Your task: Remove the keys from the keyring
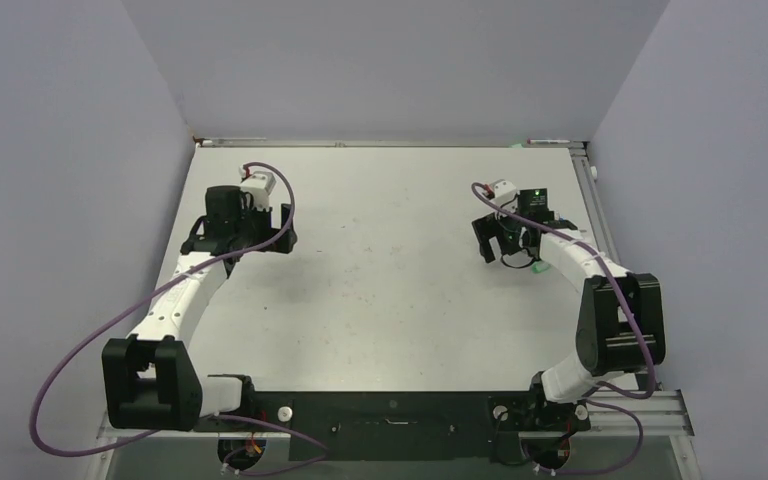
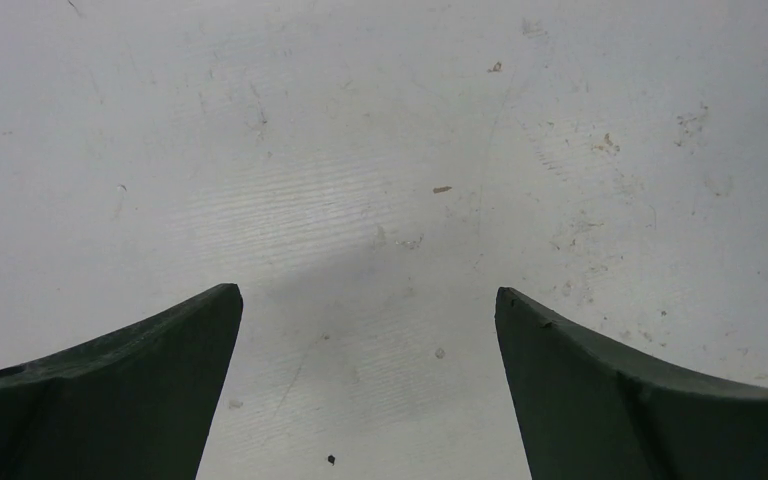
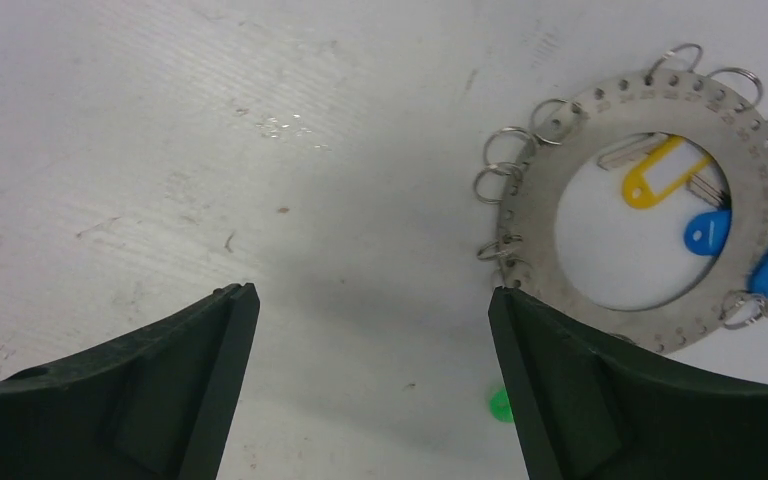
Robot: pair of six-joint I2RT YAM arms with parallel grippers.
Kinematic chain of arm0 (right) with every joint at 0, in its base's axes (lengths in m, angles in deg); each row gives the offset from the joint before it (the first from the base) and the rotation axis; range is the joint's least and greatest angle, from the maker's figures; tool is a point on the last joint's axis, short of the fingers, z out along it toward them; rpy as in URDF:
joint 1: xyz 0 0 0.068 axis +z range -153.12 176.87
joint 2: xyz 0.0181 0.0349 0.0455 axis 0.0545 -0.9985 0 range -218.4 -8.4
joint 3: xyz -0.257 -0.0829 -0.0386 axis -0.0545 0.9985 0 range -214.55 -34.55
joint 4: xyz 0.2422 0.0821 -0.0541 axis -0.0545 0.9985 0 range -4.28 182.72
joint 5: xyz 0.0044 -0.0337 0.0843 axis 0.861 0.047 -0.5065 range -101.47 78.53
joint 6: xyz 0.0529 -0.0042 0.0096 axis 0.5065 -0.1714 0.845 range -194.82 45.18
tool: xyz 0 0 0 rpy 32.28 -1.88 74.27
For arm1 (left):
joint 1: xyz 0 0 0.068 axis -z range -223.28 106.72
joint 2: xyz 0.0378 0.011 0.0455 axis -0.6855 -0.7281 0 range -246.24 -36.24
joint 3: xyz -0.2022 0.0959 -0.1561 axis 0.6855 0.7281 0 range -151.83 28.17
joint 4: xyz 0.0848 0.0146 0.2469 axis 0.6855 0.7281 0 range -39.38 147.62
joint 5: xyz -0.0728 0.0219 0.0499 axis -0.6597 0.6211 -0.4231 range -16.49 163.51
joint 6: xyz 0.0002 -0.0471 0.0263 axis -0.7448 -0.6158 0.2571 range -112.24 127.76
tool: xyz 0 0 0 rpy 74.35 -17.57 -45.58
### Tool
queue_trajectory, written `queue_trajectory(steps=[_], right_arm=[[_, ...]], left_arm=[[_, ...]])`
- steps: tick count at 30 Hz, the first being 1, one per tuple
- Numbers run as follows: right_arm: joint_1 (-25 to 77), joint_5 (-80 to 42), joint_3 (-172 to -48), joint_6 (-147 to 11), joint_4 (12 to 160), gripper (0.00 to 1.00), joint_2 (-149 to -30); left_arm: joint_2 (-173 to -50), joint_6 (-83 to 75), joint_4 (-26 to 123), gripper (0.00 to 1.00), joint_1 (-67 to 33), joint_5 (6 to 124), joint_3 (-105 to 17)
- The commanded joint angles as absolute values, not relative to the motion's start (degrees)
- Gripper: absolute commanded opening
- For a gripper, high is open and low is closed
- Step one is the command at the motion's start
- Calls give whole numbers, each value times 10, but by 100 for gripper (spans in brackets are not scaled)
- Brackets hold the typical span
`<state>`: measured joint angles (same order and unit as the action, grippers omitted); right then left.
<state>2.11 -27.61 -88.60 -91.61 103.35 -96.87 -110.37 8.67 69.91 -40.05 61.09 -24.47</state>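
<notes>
A flat grey metal keyring (image 3: 532,225), rimmed with wire loops, is seen lying on the white tabletop (image 3: 160,150) at the far right, just right of the wide-open right gripper (image 3: 372,300). Tiny yellow- and blue-headed keys (image 3: 660,175) are seen within its hole. The left gripper (image 2: 368,295) is likewise held open, with nothing gripped.

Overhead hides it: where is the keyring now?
In the right wrist view, the keyring lies flat on the table at upper right, its lower edge hidden behind one jaw, with yellow and blue keys in its hole.
</notes>
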Motion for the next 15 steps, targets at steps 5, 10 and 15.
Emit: queue_trajectory(steps=[5,10,15], right_arm=[[-19,-145,-940,-832,1016,90,-1012],[-20,-100,-947,-805,1010,93,-1039],[-20,-92,-953,-777,1015,96,-1062]], left_arm=[[-1084,81,665,96,-404,608,-254],[-1081,63,664,96,-404,615,-256],[-1078,60,663,96,-404,621,-252]])
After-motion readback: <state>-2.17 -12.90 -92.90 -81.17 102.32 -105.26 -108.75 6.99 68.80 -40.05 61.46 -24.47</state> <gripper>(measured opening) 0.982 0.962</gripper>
